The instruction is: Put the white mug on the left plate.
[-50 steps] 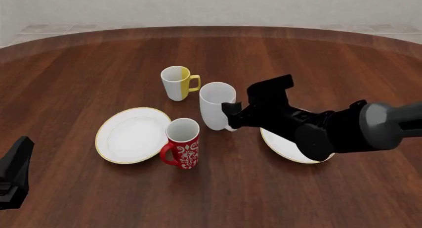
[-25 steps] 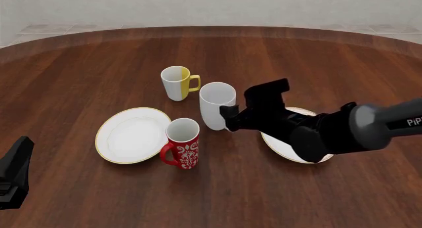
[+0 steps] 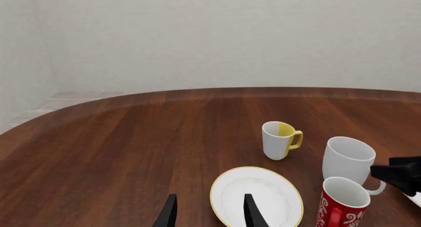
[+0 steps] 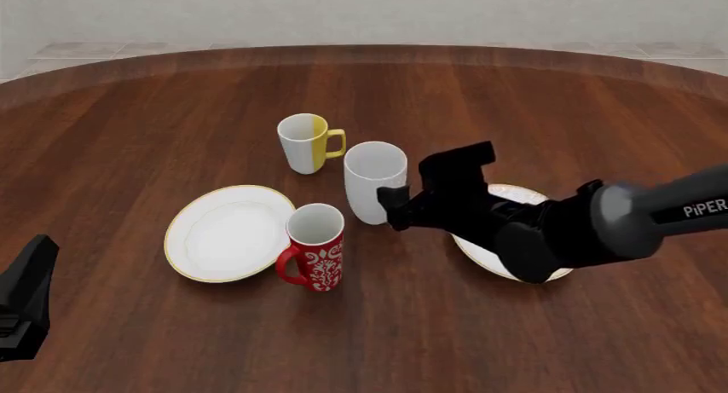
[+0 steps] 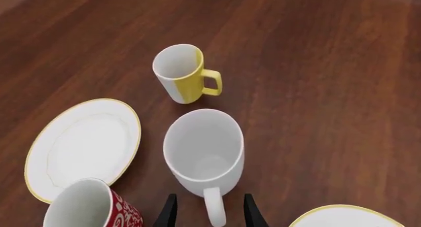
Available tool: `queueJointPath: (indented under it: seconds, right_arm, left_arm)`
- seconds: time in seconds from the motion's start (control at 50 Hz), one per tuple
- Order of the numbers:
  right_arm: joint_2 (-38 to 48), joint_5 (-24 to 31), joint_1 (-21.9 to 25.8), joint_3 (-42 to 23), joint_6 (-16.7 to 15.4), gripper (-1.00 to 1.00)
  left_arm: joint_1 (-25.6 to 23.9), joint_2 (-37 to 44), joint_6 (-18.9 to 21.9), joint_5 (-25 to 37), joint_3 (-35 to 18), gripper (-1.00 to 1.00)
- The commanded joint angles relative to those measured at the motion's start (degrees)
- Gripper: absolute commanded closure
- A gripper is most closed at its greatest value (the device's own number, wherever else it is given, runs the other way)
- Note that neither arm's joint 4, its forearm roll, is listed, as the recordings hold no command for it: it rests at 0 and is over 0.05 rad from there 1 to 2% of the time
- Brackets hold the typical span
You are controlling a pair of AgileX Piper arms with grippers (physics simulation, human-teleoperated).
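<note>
Your right gripper [image 5: 205,210] has crept closer to the white mug [image 4: 374,182], its spread fingers now flanking the handle [image 5: 214,212] without clamping. The mug stands mid-table, unmoved, just beside the left plate [image 4: 216,235]. Your left gripper [image 3: 205,213] stays open near the front-left edge.

A red patterned mug [image 4: 315,257], a half-yellow mug [image 4: 305,142] and a second gold-rimmed plate [image 4: 496,258] sit on the wooden tabletop [image 4: 136,129]
</note>
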Motion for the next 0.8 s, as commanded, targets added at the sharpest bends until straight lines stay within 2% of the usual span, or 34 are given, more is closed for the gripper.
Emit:
queueJointPath:
  seconds: [0.02,0.8]
  right_arm:
    - [0.67,-0.51,-0.05,0.01,0.15,-1.00]
    - [3.17,-2.06,0.10,-0.08,1.14,-1.00]
  left_arm:
    - [0.00,0.00,0.00,0.00,0.00,-1.00]
    - [0.00,0.00,0.00,0.00,0.00,-1.00]
